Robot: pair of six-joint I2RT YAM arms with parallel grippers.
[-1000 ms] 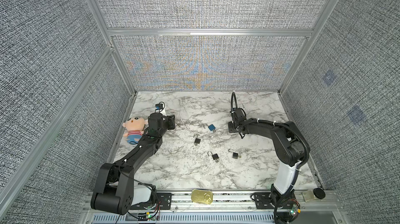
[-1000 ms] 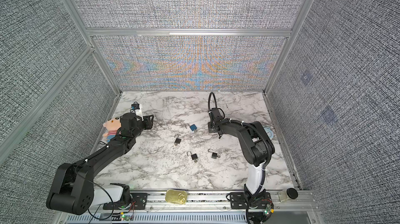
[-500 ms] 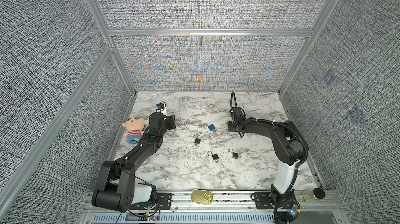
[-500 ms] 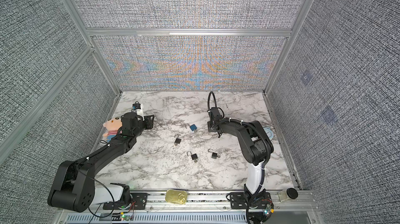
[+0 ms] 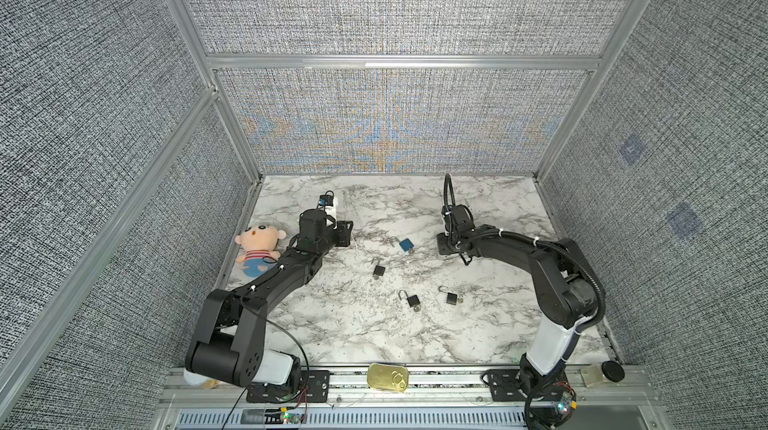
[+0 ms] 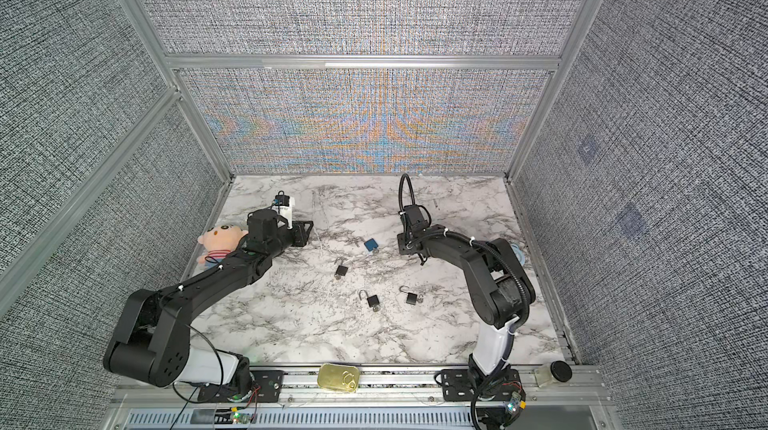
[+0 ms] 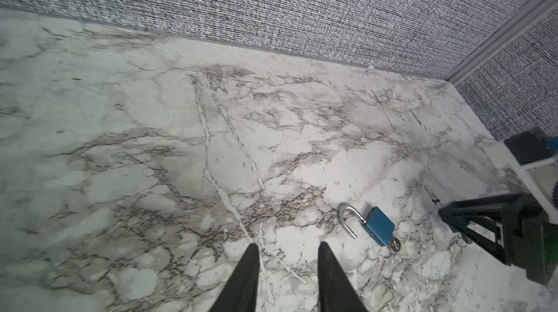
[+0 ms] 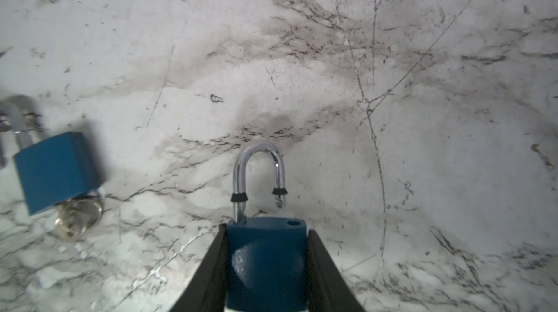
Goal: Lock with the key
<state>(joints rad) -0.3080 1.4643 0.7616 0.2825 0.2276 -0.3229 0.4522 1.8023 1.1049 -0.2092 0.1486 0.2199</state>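
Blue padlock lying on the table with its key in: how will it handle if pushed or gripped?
The blue padlock is probably rigid and heavy for its size: boxy body, steel shackle. It lies flat on the smooth table, so a push should slide it, not roll it. The open shackle and protruding key may snag or swing; gripping the flat sides looks safest.

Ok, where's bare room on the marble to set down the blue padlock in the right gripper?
Widest free patch: the marble tabletop between the three black padlocks and the front rail. Also free: the strip along the back wall. Crowded: the middle, around the other blue padlock with its key.
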